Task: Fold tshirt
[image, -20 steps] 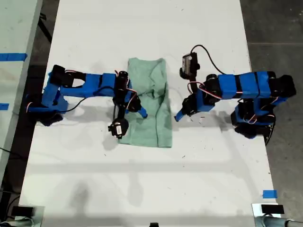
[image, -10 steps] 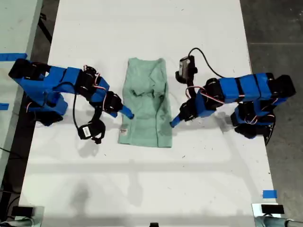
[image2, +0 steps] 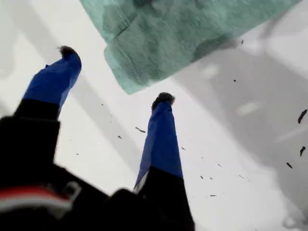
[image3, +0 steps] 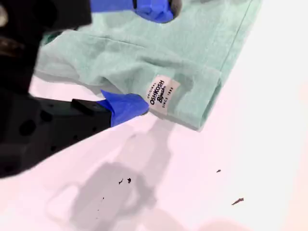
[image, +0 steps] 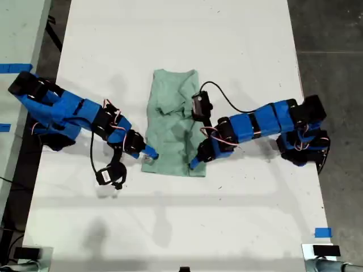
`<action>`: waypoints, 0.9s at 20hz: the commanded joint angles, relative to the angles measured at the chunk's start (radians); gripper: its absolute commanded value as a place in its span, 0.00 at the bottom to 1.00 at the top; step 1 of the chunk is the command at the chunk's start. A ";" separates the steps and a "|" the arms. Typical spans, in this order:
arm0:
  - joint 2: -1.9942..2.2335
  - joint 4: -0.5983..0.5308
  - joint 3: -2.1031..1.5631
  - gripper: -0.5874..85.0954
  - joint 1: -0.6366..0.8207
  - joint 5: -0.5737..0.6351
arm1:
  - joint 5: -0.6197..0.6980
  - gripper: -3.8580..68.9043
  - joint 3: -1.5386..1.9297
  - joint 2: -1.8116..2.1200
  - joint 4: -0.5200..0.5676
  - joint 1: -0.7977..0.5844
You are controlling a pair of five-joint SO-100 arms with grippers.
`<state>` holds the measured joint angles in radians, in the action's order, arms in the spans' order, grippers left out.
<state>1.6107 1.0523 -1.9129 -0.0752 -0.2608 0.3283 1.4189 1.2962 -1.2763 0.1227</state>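
Observation:
The pale mint-green tshirt [image: 173,127] lies folded into a narrow strip in the middle of the white table [image: 170,226]. My second gripper [image: 148,153] reaches in from the exterior view's left to the shirt's near left corner. In the second wrist view this gripper [image3: 142,57] is open, one fingertip [image3: 127,106] beside the sewn label [image3: 160,93], the other over the tshirt [image3: 125,53]. My first gripper [image: 193,163] comes from the exterior view's right to the near right corner. It is open [image2: 115,75], with the tshirt [image2: 183,33] corner just at its fingertips [image2: 162,103].
Both arm bases stand at the table's side edges in the exterior view. A strip of blue tape [image: 323,232] marks the near right of the table. Dark floor [image: 334,34] runs along the right edge, and another pale surface with blue tape [image: 14,68] lies to the left.
The second arm let go of the cloth, pulled back left, then came down to the shirt's near left corner. The first arm reached in and down to the near right corner.

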 commanded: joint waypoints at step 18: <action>-0.247 -0.011 0.135 0.31 -0.046 0.078 | -0.032 0.41 -0.135 -0.245 0.109 0.000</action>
<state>1.3867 1.0201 -1.8853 -0.1135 -0.2071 0.3007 1.3315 1.0477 -1.1674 0.1273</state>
